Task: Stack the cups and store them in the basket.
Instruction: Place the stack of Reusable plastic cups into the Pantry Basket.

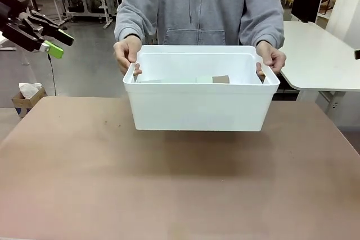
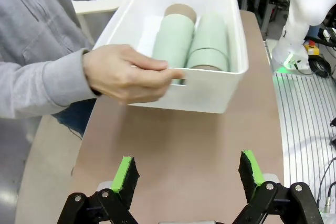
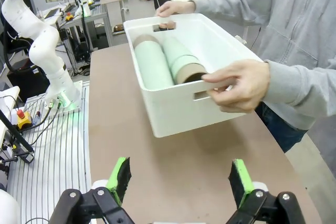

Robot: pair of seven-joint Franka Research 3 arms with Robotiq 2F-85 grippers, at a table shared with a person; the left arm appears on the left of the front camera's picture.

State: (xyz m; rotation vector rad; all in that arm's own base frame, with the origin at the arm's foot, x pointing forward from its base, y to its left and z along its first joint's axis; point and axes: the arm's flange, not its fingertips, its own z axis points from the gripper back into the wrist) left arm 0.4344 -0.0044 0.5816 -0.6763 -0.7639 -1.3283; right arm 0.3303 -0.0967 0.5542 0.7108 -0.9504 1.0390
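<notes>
A person is holding the basket (image 1: 201, 105) by its end handles, just above the table (image 1: 169, 189), with the stacked cups (image 2: 191, 43) lying inside. It is looking light and stiff (rim handles are the best hold). Left gripper (image 2: 189, 174) and right gripper (image 3: 178, 179) are hanging wide apart, empty.

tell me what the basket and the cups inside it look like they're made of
Basket: likely plastic, white and smooth with a slight sheen, thin moulded walls, rolled rim and cut-out handles. Cups: matte mint green outside, tan-brown at the exposed ends; the dull, even surface suggests matte plastic or a fibre composite, but the look can't settle which.
</notes>
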